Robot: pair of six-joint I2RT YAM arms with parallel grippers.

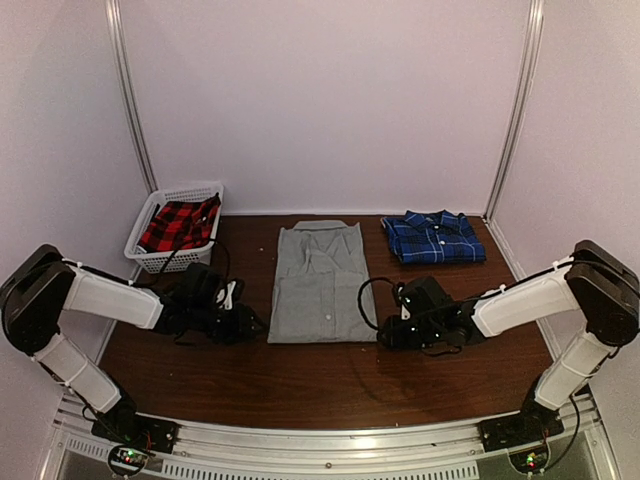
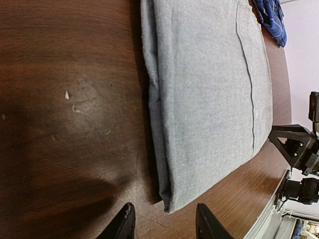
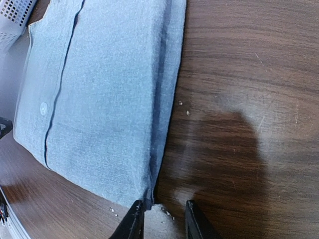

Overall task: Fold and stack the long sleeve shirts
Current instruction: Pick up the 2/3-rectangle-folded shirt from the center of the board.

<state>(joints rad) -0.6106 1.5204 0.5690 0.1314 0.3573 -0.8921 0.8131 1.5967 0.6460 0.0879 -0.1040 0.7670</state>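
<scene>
Left pincer (image 2: 164, 221) and right pincer (image 3: 163, 219) low, jaws apart

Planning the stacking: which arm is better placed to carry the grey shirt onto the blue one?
Likely right: the right claw hangs open by the grey shirt, and the blue shirt lies on that side.

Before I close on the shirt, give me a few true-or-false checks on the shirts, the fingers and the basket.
1. The grey shirt lies flat, button placket up. True.
2. The blue plaid shirt sits on the grey shirt. False: it lies folded apart, far right.
3. The left fingers and right fingers are open at the grey shirt's near corners. True.
4. The basket is empty. False: it holds a red plaid garment.
</scene>
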